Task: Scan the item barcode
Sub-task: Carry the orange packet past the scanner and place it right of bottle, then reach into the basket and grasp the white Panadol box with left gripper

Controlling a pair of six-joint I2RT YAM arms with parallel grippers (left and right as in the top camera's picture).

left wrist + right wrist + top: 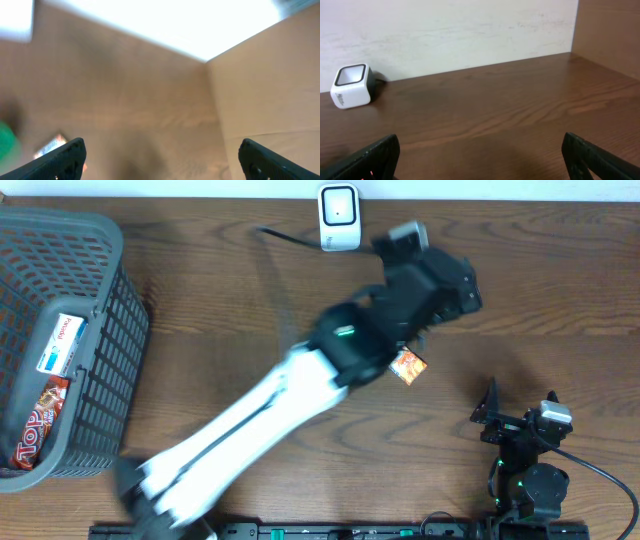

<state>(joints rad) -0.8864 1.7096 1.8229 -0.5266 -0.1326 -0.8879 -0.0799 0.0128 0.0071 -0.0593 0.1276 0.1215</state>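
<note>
Wooden desk (220, 290) carries everything. Grey basket (118, 350) at its left edge holds more snack packs (45, 415), probably stock waiting its turn. White left arm (260, 405) stretches diagonally from the front edge toward the back. The left gripper (162, 160) has its fingers spread wide with nothing between them. Right gripper (480, 157), parked by the front right corner out of the way, is likewise spread and empty. Scanner (338, 218) sits at the back edge. Orange packet (409, 367) lies loose right of centre, just beside the left arm and apart from the scanner.
</note>
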